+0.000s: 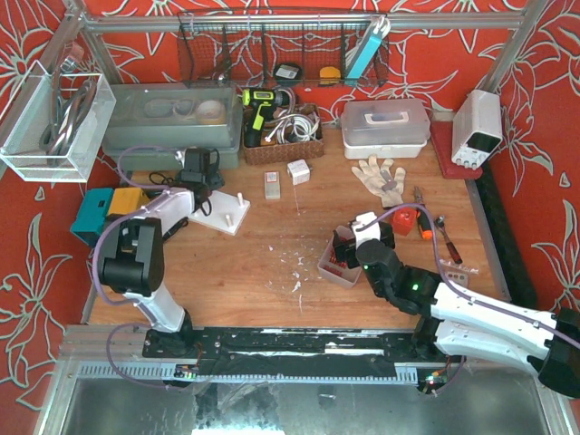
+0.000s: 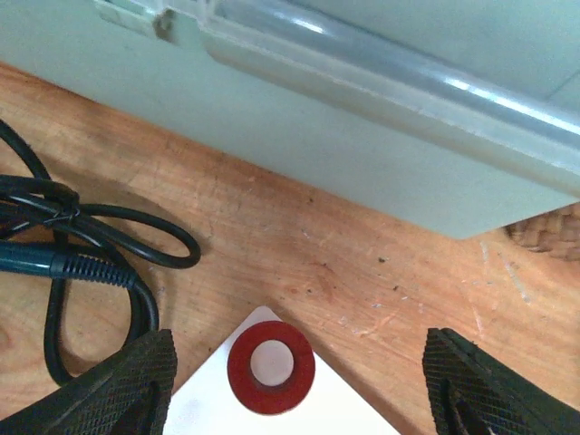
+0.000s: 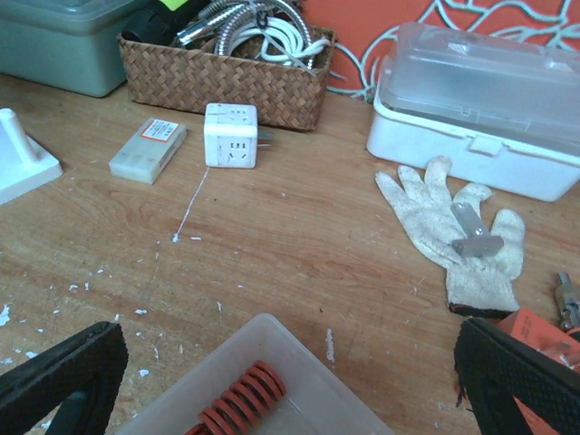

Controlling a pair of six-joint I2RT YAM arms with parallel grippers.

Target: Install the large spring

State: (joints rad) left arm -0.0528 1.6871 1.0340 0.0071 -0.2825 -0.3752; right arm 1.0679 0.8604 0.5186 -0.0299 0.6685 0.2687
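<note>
In the left wrist view a red spring (image 2: 270,367), seen end-on as a ring, sits round a white peg at the corner of the white base plate (image 2: 353,412). My left gripper (image 2: 299,385) is open, its fingers wide on either side of the ring and not touching it. In the top view this gripper (image 1: 203,198) is over the plate (image 1: 227,217). My right gripper (image 3: 290,362) is open and empty above a small clear tray (image 3: 299,381) that holds another red coil spring (image 3: 237,403) lying on its side. The tray (image 1: 337,269) lies mid-table, under the right gripper (image 1: 352,246).
A grey-green bin (image 2: 362,118) stands just beyond the plate and black cables (image 2: 72,263) lie to its left. A wicker basket (image 3: 227,72), white adapter (image 3: 230,134), small box (image 3: 148,149), glove (image 3: 453,231) and white lidded box (image 3: 480,109) lie beyond the tray.
</note>
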